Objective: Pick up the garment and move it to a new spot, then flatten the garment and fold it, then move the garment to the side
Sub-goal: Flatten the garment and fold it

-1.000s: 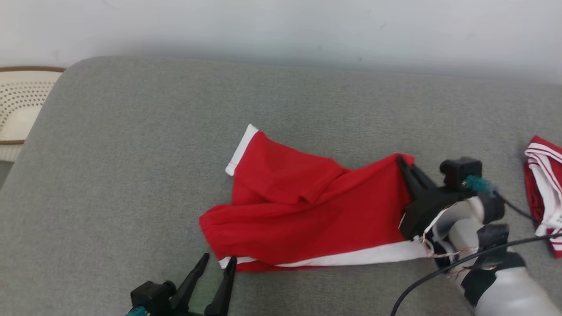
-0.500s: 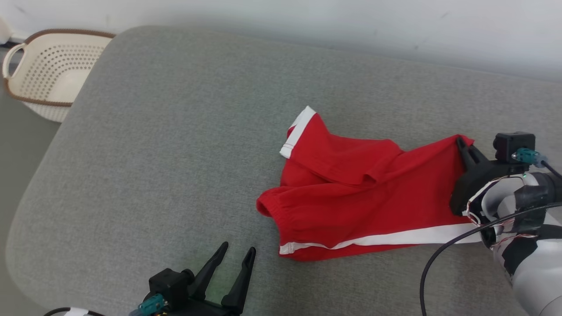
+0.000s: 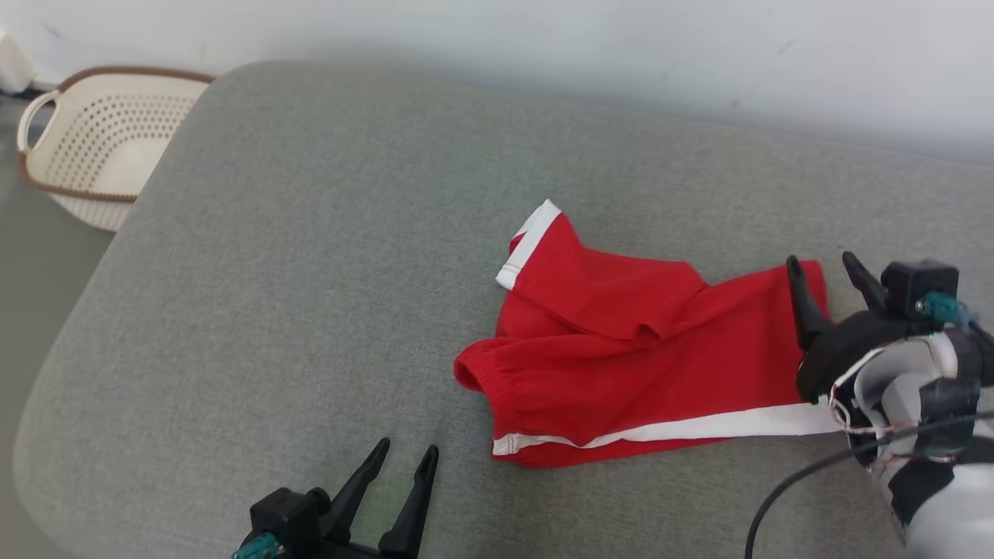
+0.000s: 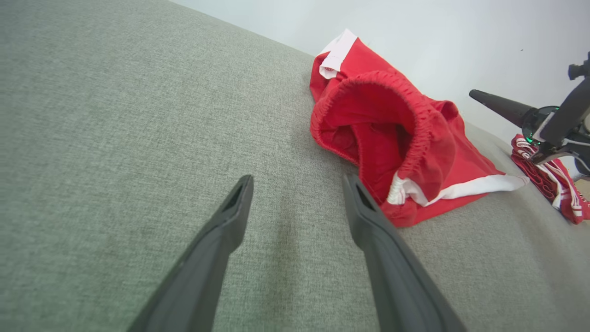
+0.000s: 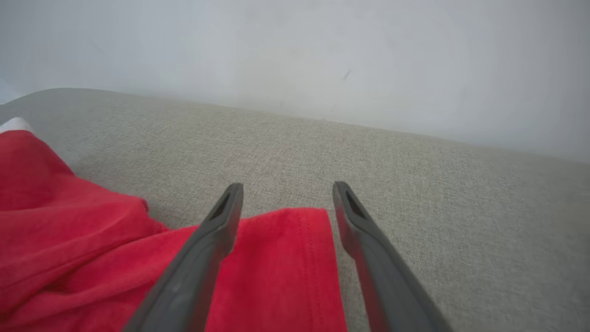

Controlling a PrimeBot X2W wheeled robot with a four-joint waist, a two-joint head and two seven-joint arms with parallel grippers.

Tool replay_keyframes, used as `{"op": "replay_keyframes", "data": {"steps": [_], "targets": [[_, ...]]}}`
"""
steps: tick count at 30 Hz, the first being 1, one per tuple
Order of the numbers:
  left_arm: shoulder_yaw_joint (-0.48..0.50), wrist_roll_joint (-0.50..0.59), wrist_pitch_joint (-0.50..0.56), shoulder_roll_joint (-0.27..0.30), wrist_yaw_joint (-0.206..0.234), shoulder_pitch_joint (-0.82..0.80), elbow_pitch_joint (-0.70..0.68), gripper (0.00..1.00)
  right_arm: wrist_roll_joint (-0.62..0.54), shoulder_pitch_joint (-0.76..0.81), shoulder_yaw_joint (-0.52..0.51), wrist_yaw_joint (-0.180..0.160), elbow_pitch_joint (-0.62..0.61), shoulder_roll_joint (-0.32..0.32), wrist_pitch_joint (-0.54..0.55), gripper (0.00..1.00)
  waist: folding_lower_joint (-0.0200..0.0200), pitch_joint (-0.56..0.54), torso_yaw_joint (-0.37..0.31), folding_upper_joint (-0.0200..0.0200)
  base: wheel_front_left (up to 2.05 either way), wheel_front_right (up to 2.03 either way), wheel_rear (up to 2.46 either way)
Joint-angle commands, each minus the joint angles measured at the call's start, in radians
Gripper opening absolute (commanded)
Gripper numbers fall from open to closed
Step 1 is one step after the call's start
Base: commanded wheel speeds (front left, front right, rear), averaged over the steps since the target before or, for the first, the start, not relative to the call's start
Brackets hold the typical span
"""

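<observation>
The garment is a pair of red shorts with white trim, lying rumpled on the grey cushion. Its elastic waistband opening gapes toward my left wrist camera. My right gripper stands open over the garment's right corner, its fingers straddling the red hem with nothing pinched. My left gripper is open near the cushion's front edge, left of the garment's white-striped lower corner and apart from it.
A cream perforated basket stands on the floor beyond the cushion's left edge. Another red-and-white striped garment lies to the right, behind my right gripper. A pale wall runs along the back. Bare cushion stretches left of the garment.
My right gripper has opened and let go of the garment's right corner, which now lies on the cushion. The head camera shifted, bringing the basket into view. The left gripper stayed open.
</observation>
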Motion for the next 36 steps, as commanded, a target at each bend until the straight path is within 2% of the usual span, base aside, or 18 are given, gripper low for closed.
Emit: {"op": "replay_keyframes", "data": {"steps": [1,8,15,22,32,33,34,35,36], "targets": [[0.014,0.01,-0.004,0.004,0.0,0.029,-0.004,1.0,-0.024,0.052,-0.033,0.0,-0.042,0.006,0.0,1.0,-0.0001,-0.066,-0.068,-0.0001,0.0,0.0,0.0],[0.059,0.028,-0.004,0.001,0.0,0.072,-0.023,1.0,-0.14,0.307,-0.179,0.0,-0.317,0.063,0.0,1.0,-0.0001,-0.123,-0.167,-0.0001,0.0,0.0,0.0],[0.072,0.026,-0.004,-0.009,0.0,0.066,-0.02,1.0,-0.205,0.516,-0.276,0.0,-0.504,0.117,0.0,1.0,-0.0001,-0.13,-0.234,-0.0001,0.0,0.0,0.0],[0.089,0.001,-0.004,-0.014,0.0,0.041,-0.015,1.0,-0.236,0.626,-0.315,0.0,-0.551,0.16,-0.001,1.0,-0.0001,-0.125,-0.295,-0.0001,0.0,0.0,0.0],[0.141,0.017,-0.004,-0.008,0.0,-0.008,0.031,1.0,-0.243,0.614,-0.32,0.0,-0.561,0.173,-0.001,1.0,-0.0001,-0.099,-0.344,-0.0001,0.0,0.0,0.0],[0.141,0.016,-0.004,-0.007,0.0,-0.016,0.038,0.86,-0.242,0.61,-0.32,0.0,-0.561,0.173,-0.001,1.0,-0.0001,-0.096,-0.347,-0.0001,0.0,0.0,0.0],[0.142,0.016,-0.004,-0.003,0.0,-0.027,0.045,0.44,-0.243,0.607,-0.32,0.0,-0.563,0.174,-0.001,1.0,-0.0001,-0.093,-0.35,-0.0001,0.0,0.0,0.0],[0.149,0.026,-0.004,0.004,0.0,-0.041,0.047,0.17,-0.244,0.603,-0.319,0.0,-0.564,0.175,-0.001,1.0,-0.0001,-0.089,-0.352,-0.0001,0.0,0.0,0.0],[0.153,0.028,-0.004,0.006,0.0,-0.049,0.055,0.0,-0.243,0.601,-0.32,0.0,-0.565,0.175,-0.001,1.0,-0.0001,-0.085,-0.353,-0.0001,0.0,0.0,0.0]]}}
